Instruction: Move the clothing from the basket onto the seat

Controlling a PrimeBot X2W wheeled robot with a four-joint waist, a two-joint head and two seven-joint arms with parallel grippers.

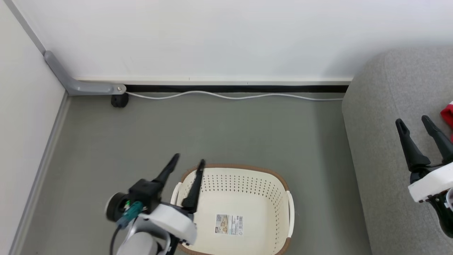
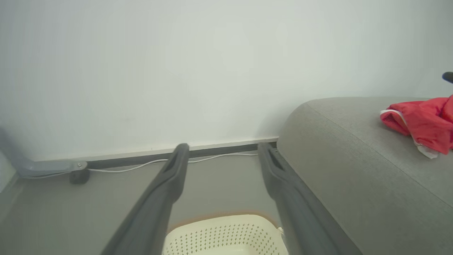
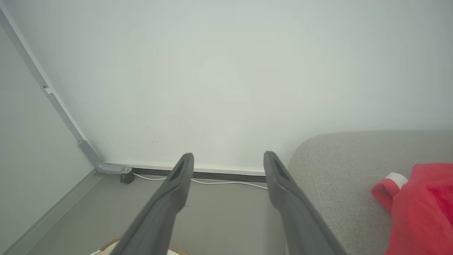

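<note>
Plainly, grey floor (image 1: 318, 184) separates the basket (image 1: 240, 182) from the seat (image 1: 382, 170).

Lab-staged home corner: grey sofa (image 1: 382, 159) and laundry basket (image 1: 230, 184) are sitting beside white partition panels (image 1: 212, 35) riding a castor (image 1: 119, 101).

so the basket (image 1: 244, 184) sits on the floor (image 1: 212, 131) just left of the sofa (image 1: 382, 148), the clothes (image 1: 448, 114) lie up on the sofa at far right, and a cable (image 1: 230, 96) runs along the wall (image 1: 226, 35) behind the basket
</note>
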